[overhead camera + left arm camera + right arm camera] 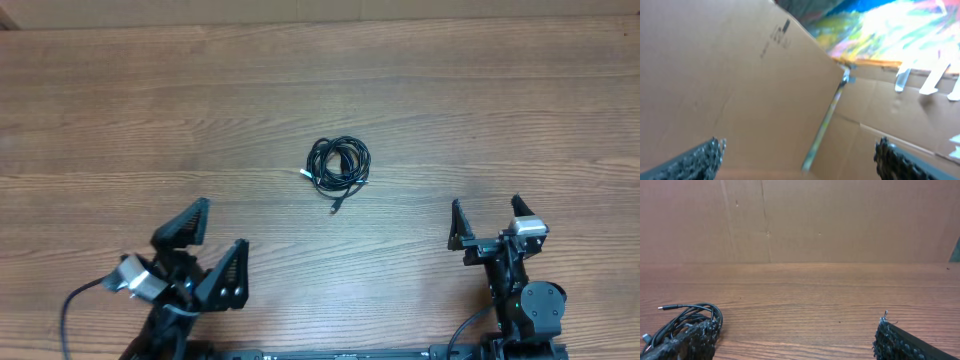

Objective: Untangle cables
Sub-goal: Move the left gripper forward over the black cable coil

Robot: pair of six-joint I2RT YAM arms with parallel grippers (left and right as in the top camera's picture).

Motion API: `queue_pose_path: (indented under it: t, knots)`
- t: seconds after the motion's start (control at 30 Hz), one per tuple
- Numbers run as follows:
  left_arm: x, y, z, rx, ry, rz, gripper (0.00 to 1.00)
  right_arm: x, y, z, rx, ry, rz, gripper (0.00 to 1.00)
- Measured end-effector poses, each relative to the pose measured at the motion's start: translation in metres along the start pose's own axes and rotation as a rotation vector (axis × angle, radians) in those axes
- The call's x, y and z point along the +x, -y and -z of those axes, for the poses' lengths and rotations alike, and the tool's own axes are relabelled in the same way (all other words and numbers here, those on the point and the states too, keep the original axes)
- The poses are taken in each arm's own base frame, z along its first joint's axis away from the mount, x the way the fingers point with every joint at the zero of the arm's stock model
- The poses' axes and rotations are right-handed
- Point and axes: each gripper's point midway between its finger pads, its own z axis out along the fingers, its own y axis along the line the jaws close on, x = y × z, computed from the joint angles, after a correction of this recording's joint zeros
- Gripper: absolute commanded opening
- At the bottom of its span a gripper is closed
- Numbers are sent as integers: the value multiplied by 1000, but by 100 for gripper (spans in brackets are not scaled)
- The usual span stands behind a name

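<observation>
Along the overhead frame's bottom edge, the left gripper [222, 223] and right gripper [486, 203] stand spread wide, grasping nothing. Farther up, mid-frame, the cables [338, 163] lie coiled in one bundle on the wooden surface [150, 120].

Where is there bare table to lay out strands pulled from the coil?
Bare table runs left and right of the cable bundle and beyond it to the far edge. The near corners are crowded by the left gripper and right gripper, both open.
</observation>
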Motion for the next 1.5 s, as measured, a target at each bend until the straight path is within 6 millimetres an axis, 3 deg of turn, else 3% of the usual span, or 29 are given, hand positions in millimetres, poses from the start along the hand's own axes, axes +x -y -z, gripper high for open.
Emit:
queue_pose_path:
  t: [0.17,0.43,0.63,0.73,1.03,1.27,1.5]
  knots:
    - [-41,40,-12,-71,-127,-39,100,0,0,0,0,0,0,100]
    - [-43,51,-11,-373,-699,57,99,0,0,0,0,1,-1,100]
    - [-38,42,-36,-403,-939,156,100,0,0,0,0,0,0,100]
    - [-28,34,-47,-376,-996,209,100,0,0,0,0,0,0,100]
    - [10,23,-48,-430,-1174,303,100,0,0,0,0,0,0,100]
    - [62,27,-82,-468,-1333,260,100,0,0,0,0,0,0,100]
    - [100,-11,-93,-737,-1380,130,100,0,0,0,0,0,0,100]
